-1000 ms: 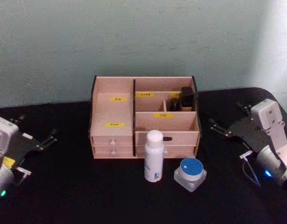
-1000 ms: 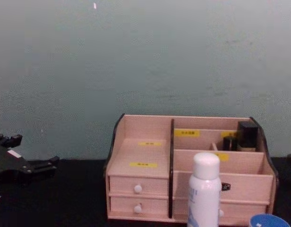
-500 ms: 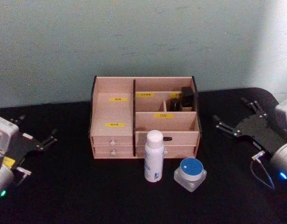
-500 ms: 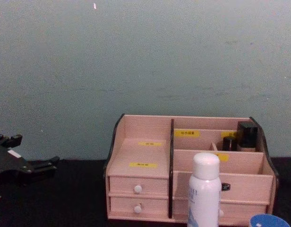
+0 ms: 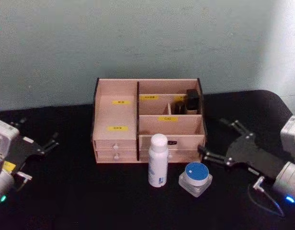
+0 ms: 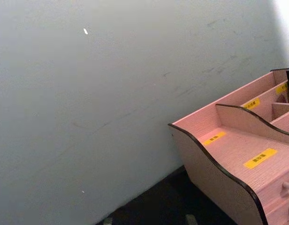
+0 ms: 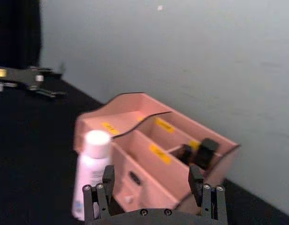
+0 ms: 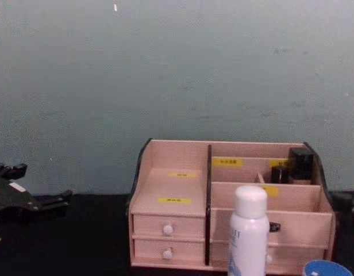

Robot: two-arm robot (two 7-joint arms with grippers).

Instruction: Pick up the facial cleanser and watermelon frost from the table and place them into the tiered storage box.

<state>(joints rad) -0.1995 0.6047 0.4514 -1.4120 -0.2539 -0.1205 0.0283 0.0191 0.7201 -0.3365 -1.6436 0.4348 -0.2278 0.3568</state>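
- Risk for the tiered storage box (image 5: 116, 103), at 12 o'clock on the table (image 5: 90, 196) with its drawers (image 5: 115, 148) facing the robot: it looks light, so an item knocked against its front wall could shove or skew it
- Right gripper (image 5: 212, 138), at the box's 4 o'clock, jaws spread wide and empty, points at the box's right front corner; a low sweep toward 9 o'clock could clip that corner or bump the jar before the fingers straddle the cleanser
- Left gripper (image 5: 38, 130), at the box's 8 o'clock, fingers apart and holding nothing; little hazard from out there
- Facial cleanser (image 5: 158, 160), upright at the box's 6 o'clock, just before the drawers: tall and slim, it would likely topple and roll at any sideways nudge, most probably during its own pick
- Watermelon frost (image 5: 196, 178), at the cleanser's 4 o'clock, near but apart: an off-centre pinch on its smooth walls might let it twist or slip
- Small dark bottles (image 5: 186, 103), in the box's 1 o'clock compartment: a careless drop there could knock them over
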